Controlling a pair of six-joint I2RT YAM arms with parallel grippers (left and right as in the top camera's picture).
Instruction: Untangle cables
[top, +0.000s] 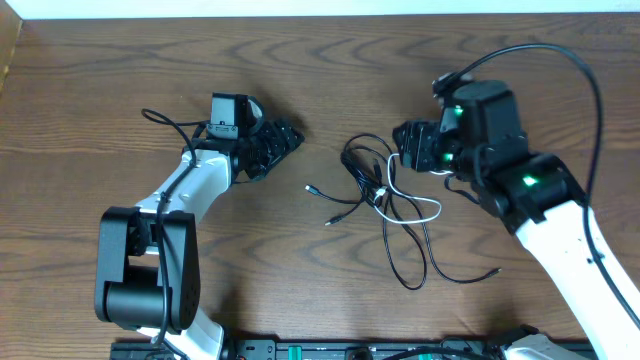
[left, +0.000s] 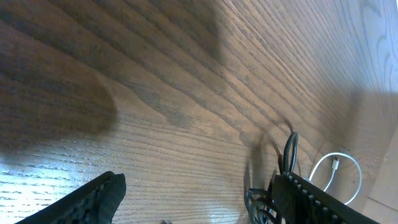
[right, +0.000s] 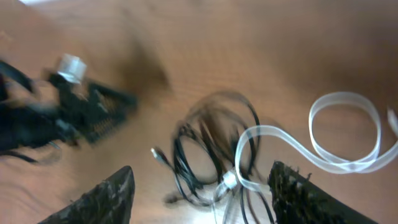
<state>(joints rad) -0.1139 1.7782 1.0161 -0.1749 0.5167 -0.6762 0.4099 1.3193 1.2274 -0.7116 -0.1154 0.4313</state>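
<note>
L gripper (top: 288, 136) sits left of centre on table (top: 120, 60), fingers spread wide w/ nothing btwn them. L wrist view agrees: a finger at each bottom corner, bare wood in the gap. R gripper (top: 402, 143) is at the right of the cable pile, pointing left at it. Its fingers are also apart and not pinching anything. R wrist view is blurry but shows the pile on the wood ahead of the spread fingers. Black cable (top: 362, 172) is bunched in small loops mid-table just beside R gripper, then trails toward the near edge in long loops, one plug end off to lower right. Thin ends w/ plugs poke out left of the bunch. White cable (top: 437, 208) crosses the black bunch and makes a small loop on its right side; the two are tangled. L gripper is well apart from the pile. Can't tell if R fingertips touch the cables.
</note>
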